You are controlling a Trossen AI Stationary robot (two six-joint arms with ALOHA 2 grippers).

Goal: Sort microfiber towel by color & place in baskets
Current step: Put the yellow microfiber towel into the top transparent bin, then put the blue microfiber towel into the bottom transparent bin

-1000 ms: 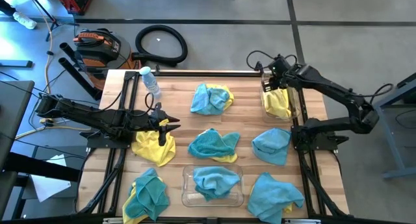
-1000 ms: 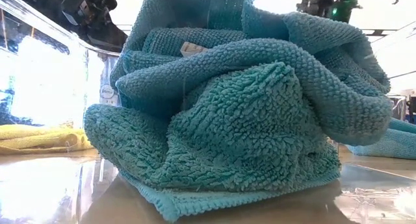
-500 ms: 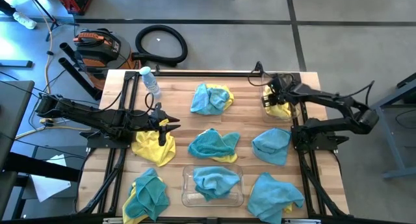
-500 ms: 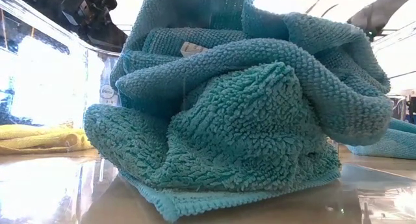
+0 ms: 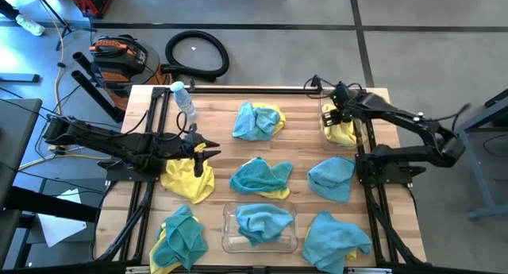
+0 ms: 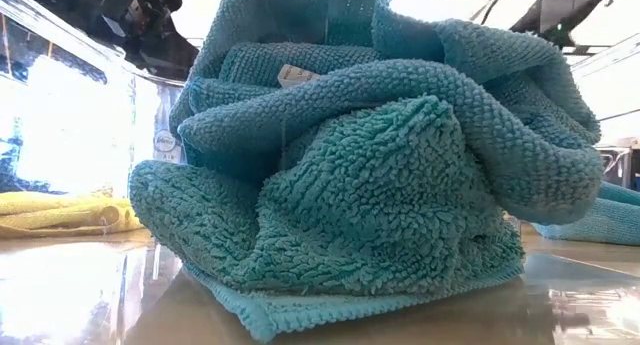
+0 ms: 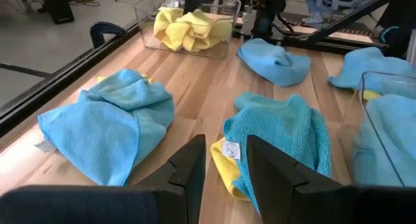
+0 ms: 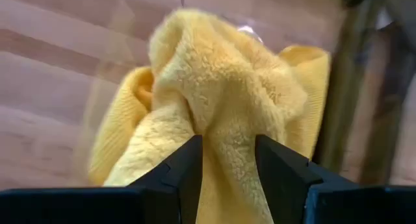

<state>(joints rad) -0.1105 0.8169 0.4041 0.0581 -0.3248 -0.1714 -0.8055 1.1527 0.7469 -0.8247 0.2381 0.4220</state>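
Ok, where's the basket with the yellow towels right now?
In the high view the yellow-towel basket sits at the table's far right corner, under the right gripper, with a teal towel just nearer the front edge.

A clear plastic water bottle (image 5: pixel 184 100) stands near the wooden table's (image 5: pixel 298 115) far left corner. On the grey floor beyond sit a coiled black hose (image 5: pixel 197 54) and an orange-and-black case (image 5: pixel 119 56).
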